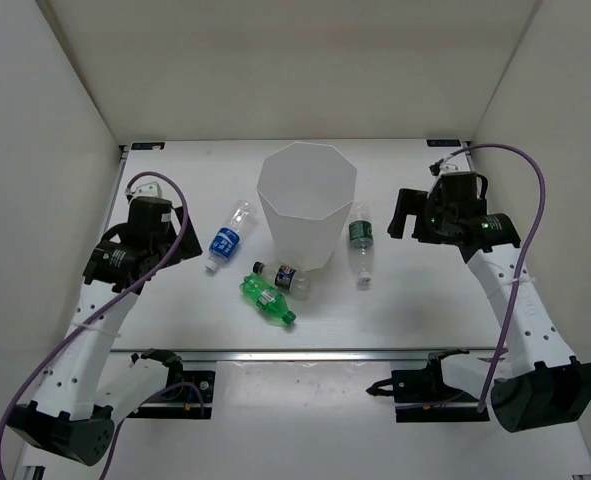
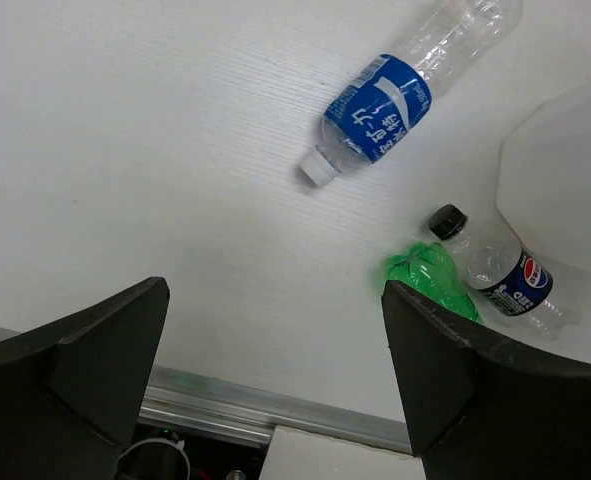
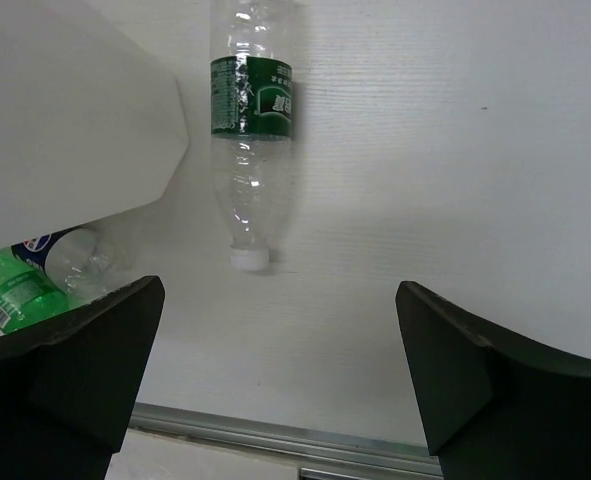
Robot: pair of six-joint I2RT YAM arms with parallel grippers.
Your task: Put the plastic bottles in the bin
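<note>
**Four bottles lay on the desk, both grippers released**

Closest to the near edge of the desk [image 1: 425, 300] lay the all-green bottle [image 1: 268, 300], just beside the short Pepsi bottle [image 1: 283, 279]. Farther back, the blue-label bottle [image 1: 226, 238] lay left of the white bin [image 1: 305, 205] and the green-label bottle [image 1: 360, 243] right of it. The left gripper [image 2: 275, 380] and the right gripper [image 3: 280, 370] hung spread wide, grasping nothing.

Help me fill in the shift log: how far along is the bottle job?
Done: nothing; no bottle shows inside the bin. In hand: nothing; the left claw and right claw are both open and empty. Left: all four, lying on the table beside the bin: the blue-label bottle, green-label bottle, all-green bottle and dark-capped bottle.
</note>
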